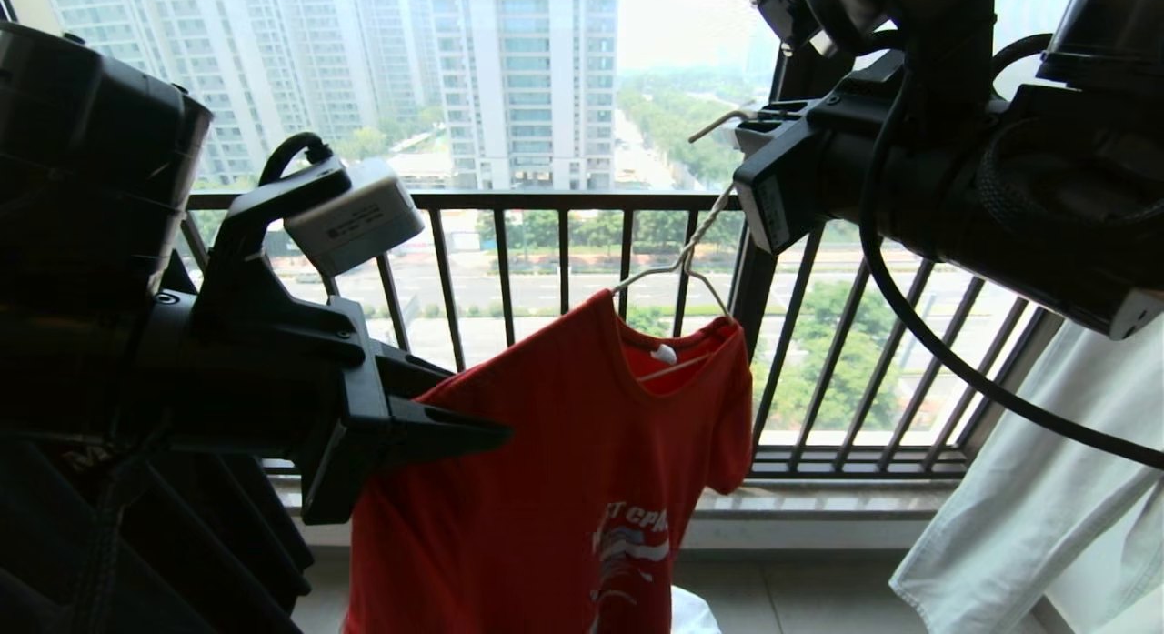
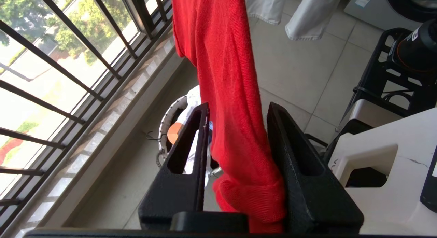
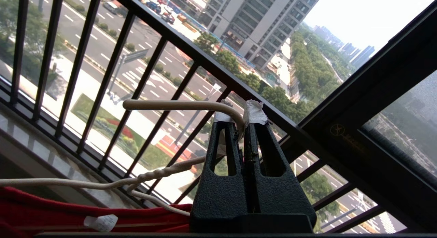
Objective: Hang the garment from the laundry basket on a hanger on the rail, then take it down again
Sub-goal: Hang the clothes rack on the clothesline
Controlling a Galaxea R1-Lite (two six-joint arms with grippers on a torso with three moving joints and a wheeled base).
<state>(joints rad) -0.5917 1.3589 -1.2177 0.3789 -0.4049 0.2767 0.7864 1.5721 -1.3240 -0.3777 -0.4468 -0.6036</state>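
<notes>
Red knit cotton, soft and ribbed, hangs in loose folds from the thin white wire hanger, the garment draped in mid-air before the black barred window railing. The right gripper is pinched tight on the curved hook of the hanger, its tape-wrapped fingertips holding the whole weight. The left gripper stands narrowed around the shirt's side, cloth bunched between its hard black jaws, though I cannot tell whether they truly bite. Slick round wire could twist or slide in so small a pinch, and any pull from the left could drag the shirt off the sloping shoulder. Below sits the laundry basket on pale floor tiles.
</notes>
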